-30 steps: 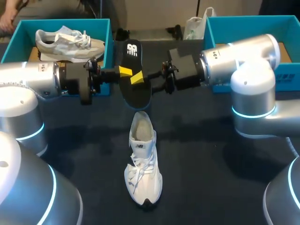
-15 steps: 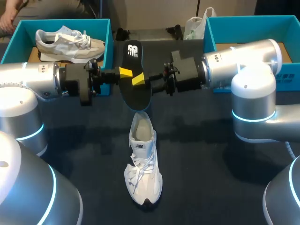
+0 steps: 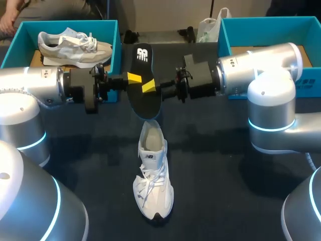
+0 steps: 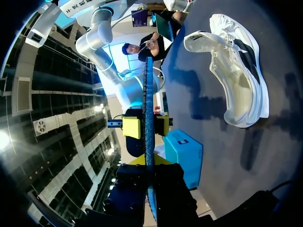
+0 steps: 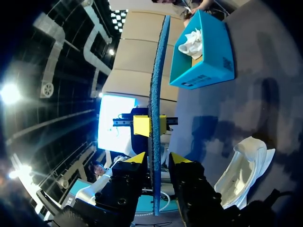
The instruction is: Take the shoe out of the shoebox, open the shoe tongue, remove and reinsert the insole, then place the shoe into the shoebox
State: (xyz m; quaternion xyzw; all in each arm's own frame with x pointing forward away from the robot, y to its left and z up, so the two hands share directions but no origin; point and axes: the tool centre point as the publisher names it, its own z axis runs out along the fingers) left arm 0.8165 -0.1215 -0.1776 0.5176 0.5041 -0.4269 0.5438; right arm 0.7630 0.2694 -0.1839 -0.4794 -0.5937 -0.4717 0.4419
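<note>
While my left gripper clamps the black insole on edge in the air, my right gripper straddles it from the opposite side, fingers parted. Below it, the white shoe lies on the bench.

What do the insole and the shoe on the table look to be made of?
Insole: likely thin foam, matte black face in the head view, speckled blue edge in the wrist views. Shoe: white upper, seemingly mesh textile with smoother panels, cloth laces and a thick, foam-looking sole.
</note>
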